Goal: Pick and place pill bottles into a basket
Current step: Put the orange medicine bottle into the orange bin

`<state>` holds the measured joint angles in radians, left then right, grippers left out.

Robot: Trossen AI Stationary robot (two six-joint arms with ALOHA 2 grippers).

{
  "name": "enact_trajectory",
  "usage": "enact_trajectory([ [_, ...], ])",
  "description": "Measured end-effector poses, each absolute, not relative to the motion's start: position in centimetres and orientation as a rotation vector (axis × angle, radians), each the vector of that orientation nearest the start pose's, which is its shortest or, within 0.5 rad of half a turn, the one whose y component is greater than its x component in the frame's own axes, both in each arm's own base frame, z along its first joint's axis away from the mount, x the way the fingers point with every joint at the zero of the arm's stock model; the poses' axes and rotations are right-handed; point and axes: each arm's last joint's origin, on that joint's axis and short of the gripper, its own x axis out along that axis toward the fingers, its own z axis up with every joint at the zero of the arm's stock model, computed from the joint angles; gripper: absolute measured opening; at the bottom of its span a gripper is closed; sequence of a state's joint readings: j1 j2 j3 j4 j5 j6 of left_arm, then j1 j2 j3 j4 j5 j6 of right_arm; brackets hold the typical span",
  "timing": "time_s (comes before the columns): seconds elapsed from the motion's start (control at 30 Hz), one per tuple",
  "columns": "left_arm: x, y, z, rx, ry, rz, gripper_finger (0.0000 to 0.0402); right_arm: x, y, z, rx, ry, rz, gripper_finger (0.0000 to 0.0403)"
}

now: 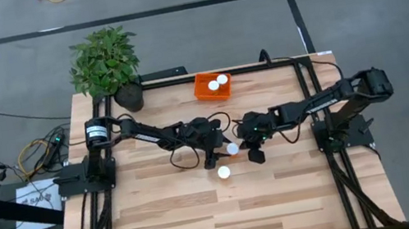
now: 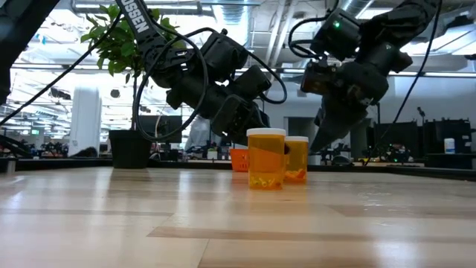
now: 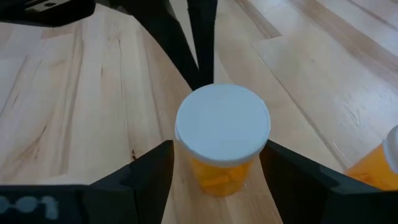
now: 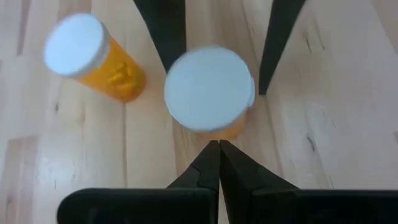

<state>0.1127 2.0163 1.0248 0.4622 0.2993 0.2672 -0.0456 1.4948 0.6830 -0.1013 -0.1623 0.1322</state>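
Two pill bottles with orange bodies and white caps stand upright on the table. One bottle [image 1: 233, 149] stands between the fingers of my open left gripper [image 3: 217, 155], which reaches in from the table's left. The other bottle [image 1: 223, 172] stands free, nearer the front edge. My right gripper [image 4: 219, 146] is shut and points at the first bottle [image 4: 208, 90] from the table's right. The orange basket [image 1: 202, 91] sits at the table's far edge with two white-capped bottles [image 1: 218, 84] inside. My left gripper's fingers [image 3: 152, 177] stand close on either side of the bottle's body [image 3: 217, 177], below its cap, coming in slanting down from the table's left. I cannot tell whether they touch it. My right gripper's shut tips stand just short of the same bottle; I cannot tell whether they touch it.
A potted plant [image 1: 105, 60] in a black pot stands at the table's far left corner. Open wood lies along the near half of the table [image 1: 222, 220]. The two arms meet at the table's middle, close together.
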Motion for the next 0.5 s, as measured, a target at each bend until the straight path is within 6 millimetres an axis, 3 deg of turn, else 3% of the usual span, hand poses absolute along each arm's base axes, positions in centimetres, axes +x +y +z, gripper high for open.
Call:
enact_trajectory([
  [0.5,39.89,3.64,12.14,0.152,0.490,-0.251,0.0229,27.55,-0.80,16.07,0.202,0.837,0.058,0.0001],
])
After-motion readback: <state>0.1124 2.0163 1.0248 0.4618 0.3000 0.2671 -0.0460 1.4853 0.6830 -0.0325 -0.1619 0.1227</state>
